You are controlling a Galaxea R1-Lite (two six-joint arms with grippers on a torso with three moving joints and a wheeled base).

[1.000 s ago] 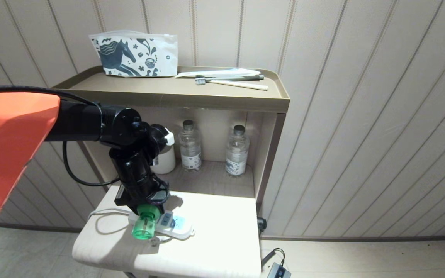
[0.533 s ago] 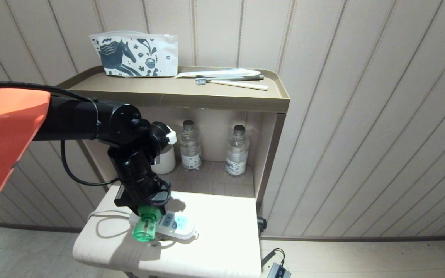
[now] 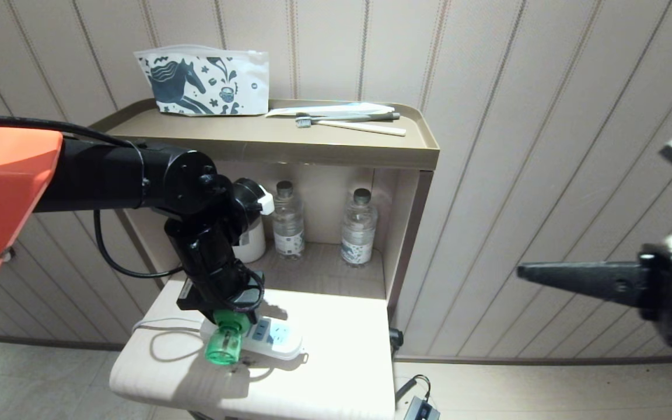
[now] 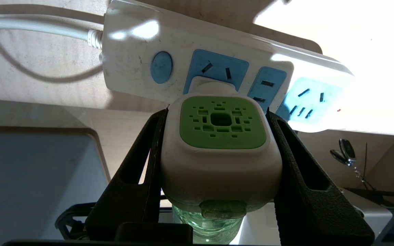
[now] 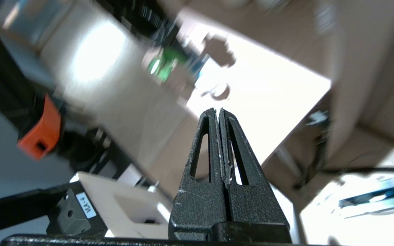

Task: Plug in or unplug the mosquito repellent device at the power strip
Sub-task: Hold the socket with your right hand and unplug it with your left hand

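The left gripper (image 4: 217, 150) pinched the mosquito repellent device (image 4: 221, 136) by both sides of its white head, its plug at the first blue socket of the power strip (image 3: 277, 341), which lay on the pale table (image 3: 336, 373) at 7 o'clock in the head view. At 3 o'clock the right gripper (image 5: 218, 114) hung in the air, fingers pressed together on nothing.
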